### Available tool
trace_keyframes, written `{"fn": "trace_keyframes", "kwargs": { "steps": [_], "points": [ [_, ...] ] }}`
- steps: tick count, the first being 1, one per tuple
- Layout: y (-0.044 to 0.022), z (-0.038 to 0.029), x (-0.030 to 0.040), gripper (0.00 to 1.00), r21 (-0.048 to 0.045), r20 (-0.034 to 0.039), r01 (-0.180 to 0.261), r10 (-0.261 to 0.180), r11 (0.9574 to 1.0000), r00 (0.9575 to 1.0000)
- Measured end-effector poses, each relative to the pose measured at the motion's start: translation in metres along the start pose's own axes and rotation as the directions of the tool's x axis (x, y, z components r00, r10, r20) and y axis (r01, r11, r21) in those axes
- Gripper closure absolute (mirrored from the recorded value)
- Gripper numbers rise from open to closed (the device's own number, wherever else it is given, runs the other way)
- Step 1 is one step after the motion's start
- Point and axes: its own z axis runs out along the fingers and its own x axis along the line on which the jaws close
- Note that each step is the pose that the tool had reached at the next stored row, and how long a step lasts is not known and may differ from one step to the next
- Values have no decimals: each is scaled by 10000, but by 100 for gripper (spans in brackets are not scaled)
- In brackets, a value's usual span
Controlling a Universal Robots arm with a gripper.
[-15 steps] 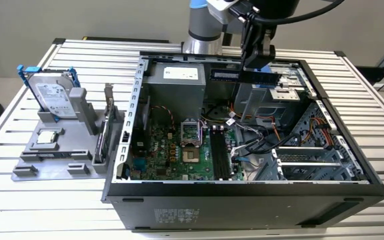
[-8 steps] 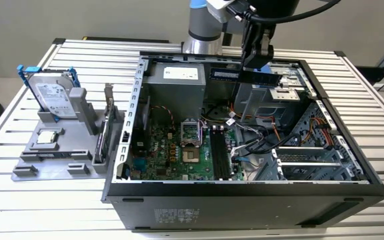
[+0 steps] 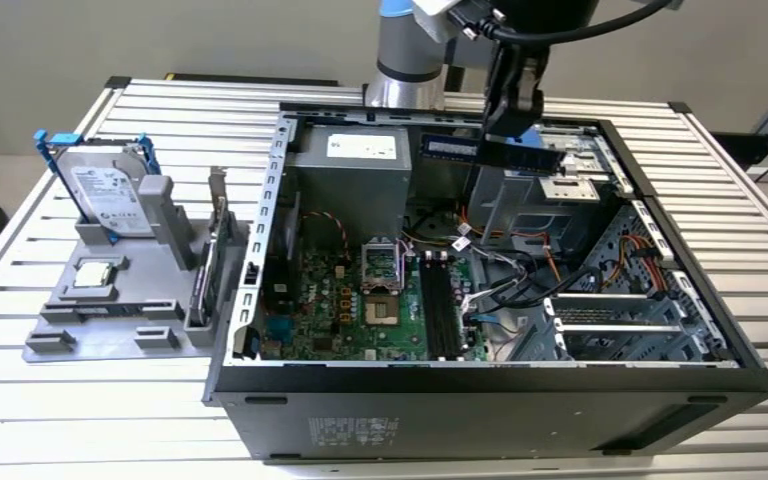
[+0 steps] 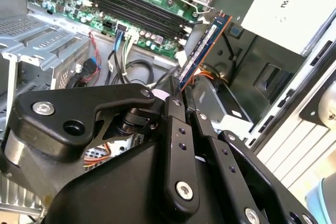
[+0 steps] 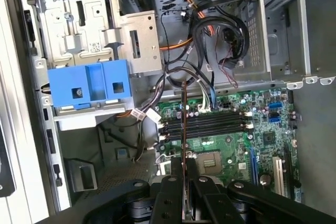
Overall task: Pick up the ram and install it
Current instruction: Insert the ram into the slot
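The ram (image 3: 471,149) is a thin dark stick with a small white label. My gripper (image 3: 508,138) is shut on it and holds it in the air over the back part of the open computer case (image 3: 257,250). In both wrist views I see the ram sticking out from between the black fingers (image 4: 176,129) (image 5: 170,195) of the gripper (image 4: 184,95) (image 5: 185,178). The black memory slots (image 3: 440,305) (image 4: 136,11) (image 5: 205,124) lie on the green motherboard, below the ram and apart from it.
A grey fixture (image 3: 104,320) at the exterior view's left holds a hard drive in a blue frame (image 3: 104,190), a processor chip (image 3: 95,277) and an expansion card (image 3: 217,250). Inside the case are the power supply (image 3: 351,160), loose cables (image 5: 210,30) and a blue plastic bracket (image 5: 89,85).
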Motion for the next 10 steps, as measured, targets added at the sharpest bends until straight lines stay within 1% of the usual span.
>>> {"fn": "trace_keyframes", "kwargs": {
  "steps": [5,10],
  "points": [
    [0,0,0,100,-2,-6,-339,339,9994,9994],
    [0,0,0,100,-4,-12,-677,677,9977,9977]
  ]
}}
